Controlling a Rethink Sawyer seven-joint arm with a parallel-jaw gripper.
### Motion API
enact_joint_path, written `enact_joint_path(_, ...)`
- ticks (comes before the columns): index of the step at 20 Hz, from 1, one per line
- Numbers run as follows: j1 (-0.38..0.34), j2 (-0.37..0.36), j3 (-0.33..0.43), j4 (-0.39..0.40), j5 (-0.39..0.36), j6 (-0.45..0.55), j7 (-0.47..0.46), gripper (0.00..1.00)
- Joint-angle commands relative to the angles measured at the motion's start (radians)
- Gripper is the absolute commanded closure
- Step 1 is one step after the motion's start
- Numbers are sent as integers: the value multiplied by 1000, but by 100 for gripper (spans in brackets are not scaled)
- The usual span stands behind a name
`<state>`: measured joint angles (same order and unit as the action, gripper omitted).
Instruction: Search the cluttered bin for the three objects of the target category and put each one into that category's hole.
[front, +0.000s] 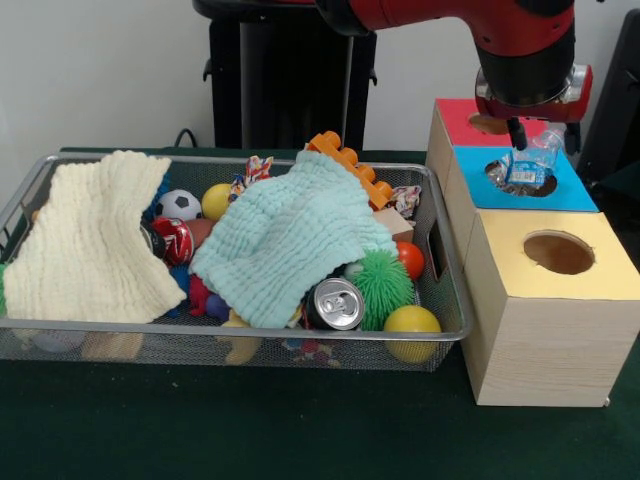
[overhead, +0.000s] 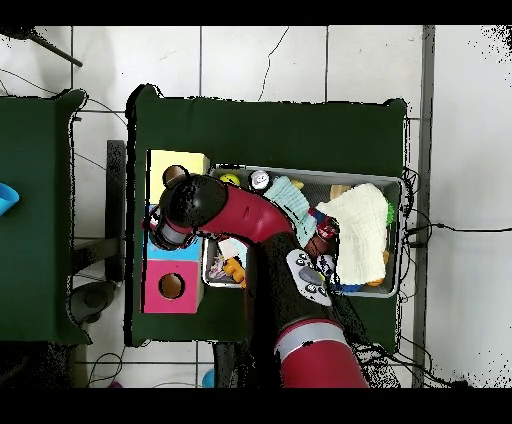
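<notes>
My gripper (front: 545, 140) hangs over the blue-topped box (front: 570, 190) and is open above a clear bottle (front: 532, 162) with a blue-and-white label. The bottle is tilted, and its lower end dips into the round hole (front: 500, 176). The wire mesh bin (front: 250, 330) lies to the left of the boxes, full of clutter. No other clear bottle shows in it. In the overhead view the arm (overhead: 215, 210) covers the gripper, the bottle and most of the blue box (overhead: 158, 246).
A cream cloth (front: 95, 240) and a mint cloth (front: 290, 235) cover much of the bin. A silver can (front: 335, 303), a yellow ball (front: 412, 322), a green spiky ball (front: 382, 282) and toys lie around them. The red-topped box (front: 455, 118) and yellow-topped box (front: 555, 290) flank the blue one.
</notes>
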<state>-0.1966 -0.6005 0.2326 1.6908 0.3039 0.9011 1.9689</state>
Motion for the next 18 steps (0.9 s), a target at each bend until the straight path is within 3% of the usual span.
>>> enact_joint_path(1,-12,41,57,19,22,-1,81,0)
enact_joint_path(8,-14,30,61,20,24,12,77,0)
enact_joint_path(18,-24,-110,69,47,52,181,102,0)
